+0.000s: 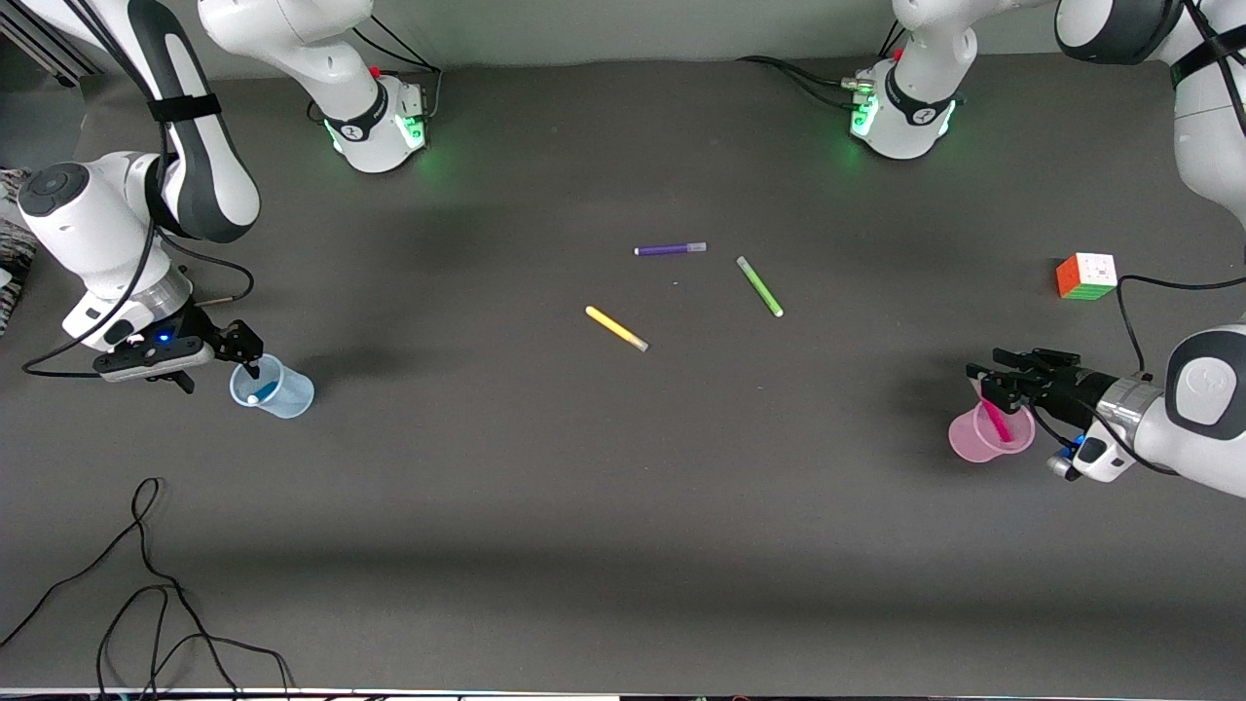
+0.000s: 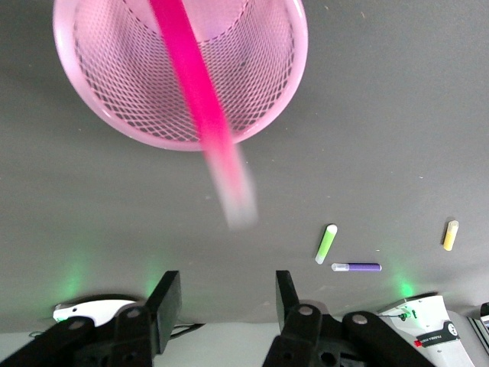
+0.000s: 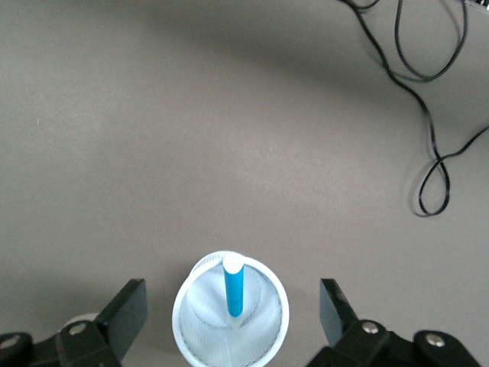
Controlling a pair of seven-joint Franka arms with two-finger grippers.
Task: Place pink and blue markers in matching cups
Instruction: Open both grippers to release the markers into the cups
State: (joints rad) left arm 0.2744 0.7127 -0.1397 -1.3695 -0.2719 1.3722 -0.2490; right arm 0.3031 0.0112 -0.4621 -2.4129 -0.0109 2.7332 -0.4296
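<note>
The pink marker [image 1: 995, 421] stands tilted in the pink cup [image 1: 969, 440] toward the left arm's end of the table. My left gripper [image 1: 985, 385] hovers just over that cup, open and empty. In the left wrist view the pink marker [image 2: 200, 99] sticks out of the pink cup [image 2: 99, 115], clear of my left gripper [image 2: 225, 306]. The blue marker [image 1: 261, 394] stands in the pale blue cup [image 1: 292, 397] toward the right arm's end. My right gripper [image 1: 248, 365] is open over it. In the right wrist view the blue marker [image 3: 234, 290] rests in the blue cup [image 3: 183, 306], with my right gripper [image 3: 231, 298] spread wide around the cup.
A purple marker [image 1: 670, 249], a green marker [image 1: 759, 286] and a yellow marker [image 1: 616, 328] lie mid-table. A colour cube [image 1: 1086, 276] sits near the left arm. A loose black cable [image 1: 146, 584] lies near the front edge at the right arm's end.
</note>
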